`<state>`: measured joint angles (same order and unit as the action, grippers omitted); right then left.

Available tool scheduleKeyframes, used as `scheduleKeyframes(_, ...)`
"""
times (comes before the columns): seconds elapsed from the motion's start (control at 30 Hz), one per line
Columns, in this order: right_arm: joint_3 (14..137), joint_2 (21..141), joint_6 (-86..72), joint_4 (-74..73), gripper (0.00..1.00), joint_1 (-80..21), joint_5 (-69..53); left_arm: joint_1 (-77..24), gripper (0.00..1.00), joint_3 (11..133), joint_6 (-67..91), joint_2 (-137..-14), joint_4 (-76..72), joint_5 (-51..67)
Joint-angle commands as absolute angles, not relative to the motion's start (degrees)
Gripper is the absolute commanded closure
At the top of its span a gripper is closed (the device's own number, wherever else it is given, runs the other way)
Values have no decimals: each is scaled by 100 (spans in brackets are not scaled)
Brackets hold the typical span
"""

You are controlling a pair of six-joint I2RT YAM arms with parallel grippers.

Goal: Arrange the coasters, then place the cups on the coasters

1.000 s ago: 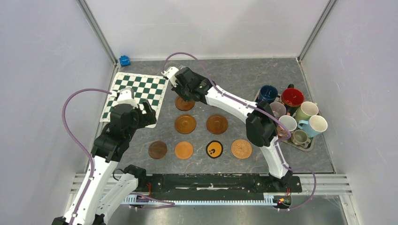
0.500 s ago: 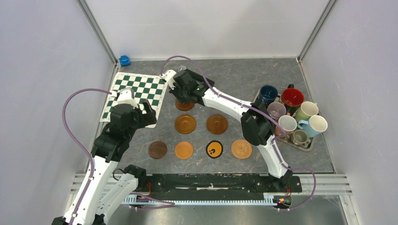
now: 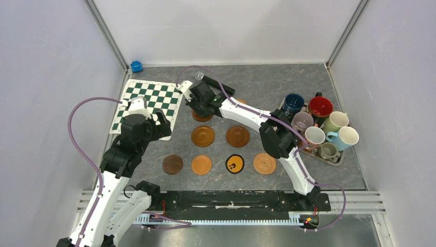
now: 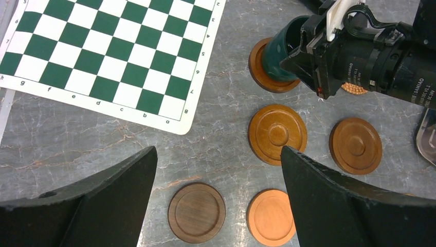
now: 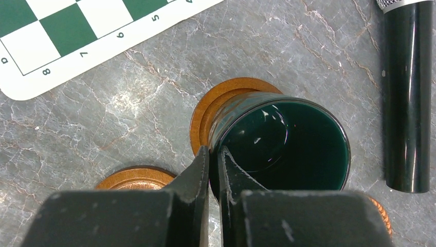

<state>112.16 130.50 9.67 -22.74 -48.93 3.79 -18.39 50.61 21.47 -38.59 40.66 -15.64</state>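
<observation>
Colours on the grey, pale-veined bench
The cup is shiny dark green, its coaster brown wood with rings. The mat has green and white squares. The black coaster has a yellow mark.

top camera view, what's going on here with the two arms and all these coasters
The right claw is shut on the rim of a dark green cup, holding it at a brown coaster beside the chequered mat; whether the cup rests fully on it is unclear. The left claw hangs open and empty near the mat's corner. The six coasters in the two nearer rows are bare, and the other cups sit in a tray on the right.
</observation>
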Motion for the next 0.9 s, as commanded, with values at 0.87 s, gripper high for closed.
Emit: scheduleKeyframes(0.87,11517,12938,1060,-1720,84,-4914,162,-1863,3,5058,1969,-3833,4008,-1785)
